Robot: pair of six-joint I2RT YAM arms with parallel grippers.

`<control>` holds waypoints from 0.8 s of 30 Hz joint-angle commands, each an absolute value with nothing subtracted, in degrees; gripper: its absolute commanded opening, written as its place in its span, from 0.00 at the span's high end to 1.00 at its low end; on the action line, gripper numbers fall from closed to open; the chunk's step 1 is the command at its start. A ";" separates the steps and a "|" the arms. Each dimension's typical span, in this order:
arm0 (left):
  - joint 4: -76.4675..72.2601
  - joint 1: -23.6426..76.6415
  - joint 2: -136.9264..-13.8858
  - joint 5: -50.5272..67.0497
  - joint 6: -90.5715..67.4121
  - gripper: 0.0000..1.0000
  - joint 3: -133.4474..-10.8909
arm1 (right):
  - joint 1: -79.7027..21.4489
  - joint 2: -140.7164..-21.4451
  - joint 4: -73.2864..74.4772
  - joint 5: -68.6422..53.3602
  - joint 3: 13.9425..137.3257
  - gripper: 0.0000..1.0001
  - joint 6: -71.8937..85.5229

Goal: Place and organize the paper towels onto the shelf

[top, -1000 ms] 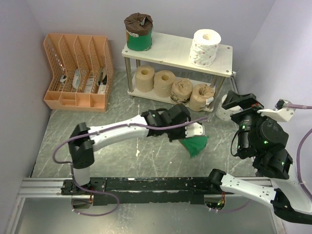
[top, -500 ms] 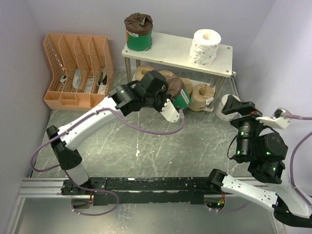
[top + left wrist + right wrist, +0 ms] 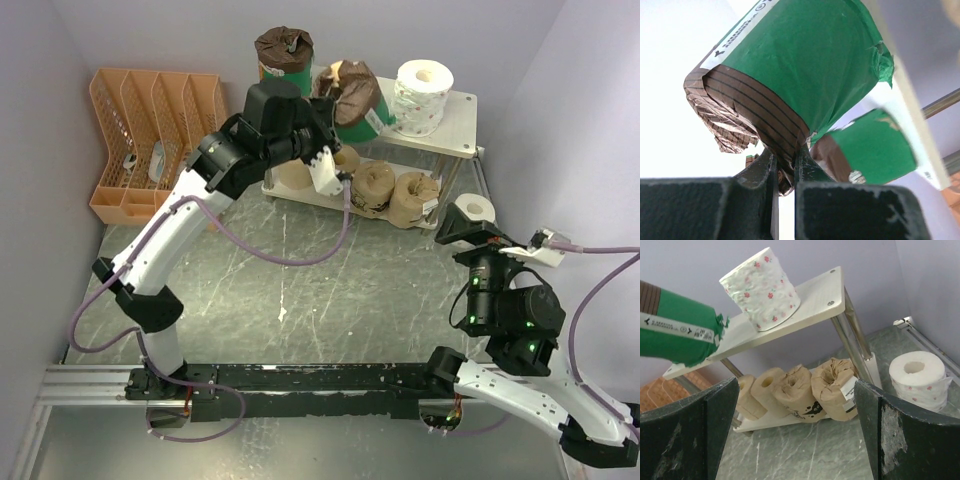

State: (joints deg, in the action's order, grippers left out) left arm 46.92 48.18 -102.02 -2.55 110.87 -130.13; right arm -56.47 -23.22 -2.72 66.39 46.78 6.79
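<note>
My left gripper [image 3: 338, 100] is shut on the brown paper end of a green-banded roll [image 3: 358, 100] and holds it tilted over the top board of the shelf [image 3: 452, 130]. In the left wrist view the held roll [image 3: 805, 65] fills the frame above the gripper [image 3: 785, 162]. A second green roll [image 3: 870, 150] stands on the top board [image 3: 285, 62]. A white roll [image 3: 420, 95] stands at the board's right end. Several tan rolls [image 3: 832, 385] lie on the lower board. My right gripper [image 3: 796, 390] is open and empty. A white roll [image 3: 917, 377] stands on the table beside the shelf's right legs.
An orange slotted file organizer [image 3: 160, 145] stands at the back left against the wall. Grey walls close in on the left, back and right. The right arm [image 3: 505, 310] is high at the right, near the loose white roll [image 3: 472, 210].
My left arm has carried the green roll from table height up and back, and it is now over the top board. My right arm has sunk a little.
</note>
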 commanded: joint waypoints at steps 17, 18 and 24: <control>24.63 37.09 -110.07 10.28 114.14 0.63 -133.50 | -56.52 -21.94 -5.96 66.40 43.86 0.00 5.36; 22.18 37.02 -110.45 10.54 114.25 0.62 -132.76 | -56.53 -22.23 -5.67 66.53 43.72 0.00 5.58; 17.00 36.72 -114.65 10.18 114.44 0.63 -134.77 | -56.55 -24.02 -5.42 66.88 42.47 0.00 5.98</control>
